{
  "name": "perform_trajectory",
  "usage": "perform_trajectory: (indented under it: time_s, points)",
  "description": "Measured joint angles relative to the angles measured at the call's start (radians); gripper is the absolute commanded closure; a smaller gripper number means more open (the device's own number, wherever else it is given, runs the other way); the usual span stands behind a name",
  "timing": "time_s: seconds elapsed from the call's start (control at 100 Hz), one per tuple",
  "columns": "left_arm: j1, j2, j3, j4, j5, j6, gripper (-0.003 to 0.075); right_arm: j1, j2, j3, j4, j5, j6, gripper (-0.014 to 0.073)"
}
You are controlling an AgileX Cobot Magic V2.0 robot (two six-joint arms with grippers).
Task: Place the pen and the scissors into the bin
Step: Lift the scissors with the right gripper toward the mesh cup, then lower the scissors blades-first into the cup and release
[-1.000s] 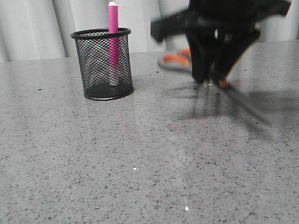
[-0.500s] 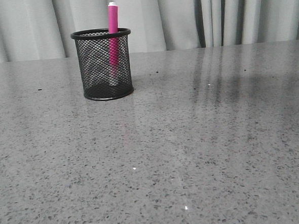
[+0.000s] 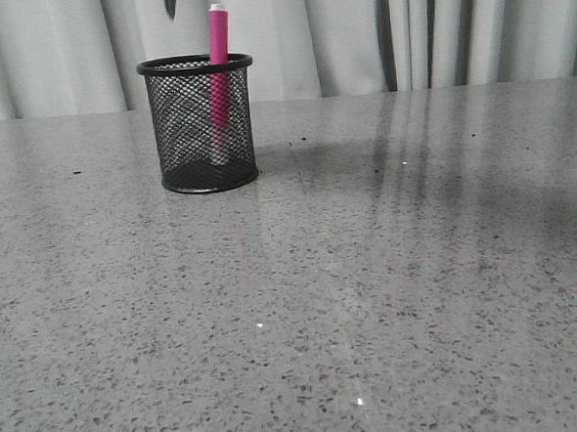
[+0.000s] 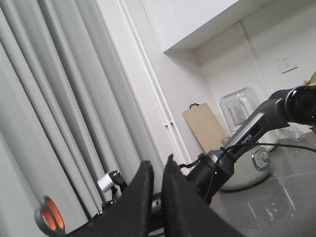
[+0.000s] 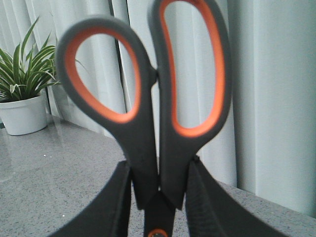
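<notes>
The black mesh bin (image 3: 198,124) stands upright at the back left of the table, with the pink pen (image 3: 218,39) upright inside it. A dark blade tip of the scissors (image 3: 169,0) hangs at the top edge, above the bin's left side. Neither gripper shows in the front view. My right gripper (image 5: 159,168) is shut on the scissors (image 5: 143,153) just above the orange pivot, handles up. My left gripper (image 4: 157,170) is shut and empty, raised and facing the curtain; an orange-lined scissors handle (image 4: 49,219) shows in its view.
The grey speckled table (image 3: 370,270) ends at a pale curtain behind. A potted plant (image 5: 22,98) stands on the table's far side in the right wrist view. The right arm (image 4: 232,158), a blender and a wooden board show in the left wrist view.
The right arm with the scissors rose from low over the table's right side out of the front view. The scissors' blade tip now shows above the bin.
</notes>
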Motion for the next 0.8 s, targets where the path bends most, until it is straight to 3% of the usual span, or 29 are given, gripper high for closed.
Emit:
perform_trajectory:
  time_s: [0.26,0.8]
  points:
    - [0.000,0.000,0.000,0.000,0.000,0.000,0.0701,-0.035,0.135,0.000,-0.002,-0.064,-0.001,0.0670]
    - [0.000,0.000,0.029,0.013,0.002,0.000,0.0701,-0.039,0.143,0.073,-0.066,-0.063,-0.001,0.0670]
